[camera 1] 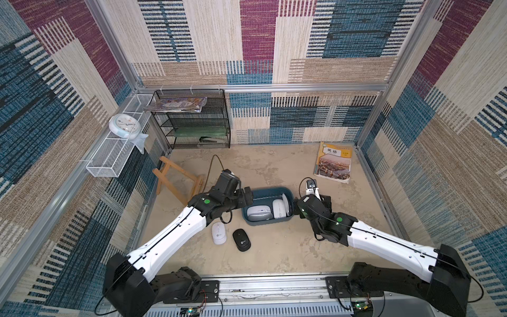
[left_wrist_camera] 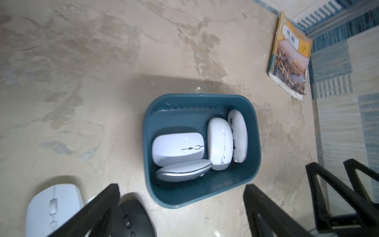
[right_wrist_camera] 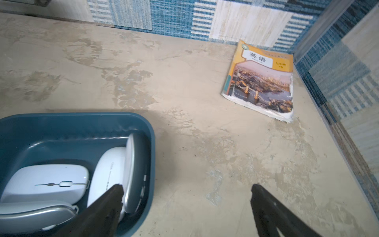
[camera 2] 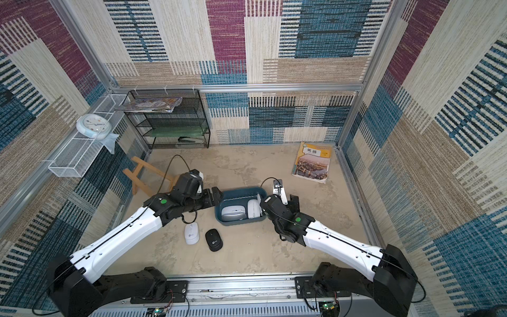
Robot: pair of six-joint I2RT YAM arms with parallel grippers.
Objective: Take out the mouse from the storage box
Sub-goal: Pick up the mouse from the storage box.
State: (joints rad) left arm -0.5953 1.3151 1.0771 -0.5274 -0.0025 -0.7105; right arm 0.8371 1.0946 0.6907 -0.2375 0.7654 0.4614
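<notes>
L fingers (left_wrist_camera: 98, 209) open, empty, by storage box (left_wrist_camera: 196, 195); R fingers (right_wrist_camera: 266, 205) open, empty, at opp. end. 4 mice (left_wrist_camera: 177, 148) inside; white mouse (camera 1: 219, 233), black mouse (camera 1: 241, 239) on desk (camera 1: 274, 247).

A textbook (camera 1: 333, 163) lies flat, well apart from a black mesh rack (camera 1: 197, 125) with a magazine (camera 1: 177, 105) on top.

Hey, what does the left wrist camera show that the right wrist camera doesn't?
Left wrist only: a white mouse and a black mouse lying on the table outside the blue box. Right wrist only: a long stretch of patterned wall behind the table. Both: that box holding four mice, and the book.
</notes>
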